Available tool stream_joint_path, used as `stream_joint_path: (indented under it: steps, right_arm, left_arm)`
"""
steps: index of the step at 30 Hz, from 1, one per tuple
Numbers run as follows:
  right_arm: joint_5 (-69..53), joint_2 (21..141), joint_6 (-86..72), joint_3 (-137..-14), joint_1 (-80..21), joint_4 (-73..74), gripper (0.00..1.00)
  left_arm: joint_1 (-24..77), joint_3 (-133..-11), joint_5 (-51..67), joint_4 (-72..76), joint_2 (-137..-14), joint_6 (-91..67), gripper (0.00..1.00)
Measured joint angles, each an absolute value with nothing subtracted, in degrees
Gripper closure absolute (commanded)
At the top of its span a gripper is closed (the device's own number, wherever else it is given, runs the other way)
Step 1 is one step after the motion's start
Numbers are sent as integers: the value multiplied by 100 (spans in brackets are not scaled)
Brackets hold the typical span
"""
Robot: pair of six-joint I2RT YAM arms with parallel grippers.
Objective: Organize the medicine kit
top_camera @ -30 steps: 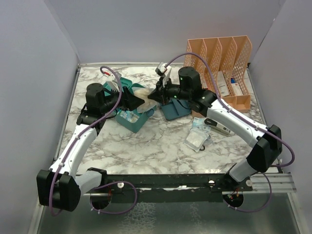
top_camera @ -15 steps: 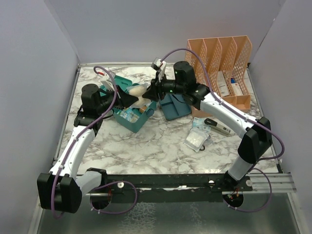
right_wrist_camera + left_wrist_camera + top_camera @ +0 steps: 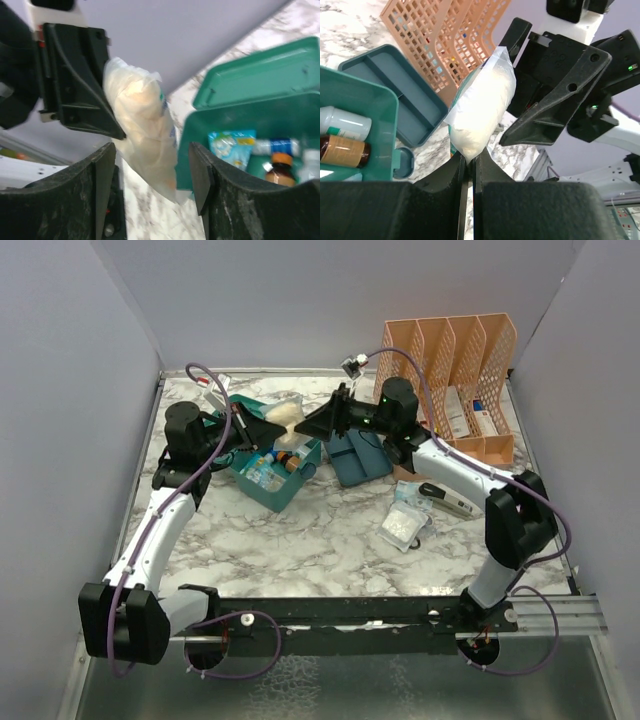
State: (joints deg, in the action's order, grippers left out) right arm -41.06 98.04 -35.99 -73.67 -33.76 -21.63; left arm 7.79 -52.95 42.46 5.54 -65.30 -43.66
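The teal medicine kit (image 3: 272,480) lies open at the left middle of the table, with bottles (image 3: 281,170) and a blue packet (image 3: 230,144) inside. Its divided insert tray (image 3: 358,458) rests to the right of it. My left gripper (image 3: 262,427) is shut on the bottom edge of a clear bag of white stuffing (image 3: 482,107), holding it up over the kit. In the right wrist view my right gripper (image 3: 152,152) stands open facing it. The bag (image 3: 145,127) hangs between the right fingers without touching them.
A peach lattice file organizer (image 3: 450,370) with boxes in it stands at the back right. Clear packets (image 3: 405,523) and a black-and-white handheld device (image 3: 447,500) lie on the marble table (image 3: 330,540) right of the tray. Grey walls enclose the sides.
The bag passed from my right gripper to my left: the left shut on it, the right opened and drew back a little. Both grippers stayed above the kit.
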Motion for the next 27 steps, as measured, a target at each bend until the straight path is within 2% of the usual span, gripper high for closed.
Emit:
stream_joint_path:
  steps: [6, 11, 15, 18, 20, 24, 27]
  right_arm:
    - [-4925, 10252, -4915, -7400, -3371, -3780, 69]
    - [-5131, 10534, -5651, -7406, -3328, -4462, 80]
    - [-5061, 10530, -5732, -7404, -3328, -4495, 81]
    - [-4969, 10527, -5739, -7376, -3330, -4412, 73]
    - [-4912, 10527, -5741, -7371, -3330, -4333, 71]
    - [-4893, 10523, -5714, -7378, -3330, -4143, 83]
    - [-4893, 10523, -5649, -7446, -3330, -3837, 92]
  left_arm:
    - [696, -5297, 4436, 1199, -6584, -4980, 94]
    - [646, -5288, 4469, 1485, -6648, -5330, 94]
    - [561, -5168, 4469, 1592, -6628, -5478, 91]
    - [486, -5078, 4471, 1559, -6602, -5472, 87]
    - [451, -5076, 4466, 1468, -6589, -5422, 85]
    - [336, -5076, 4386, 1302, -6578, -5256, 79]
    - [298, -5076, 4274, 1125, -6578, -5103, 68]
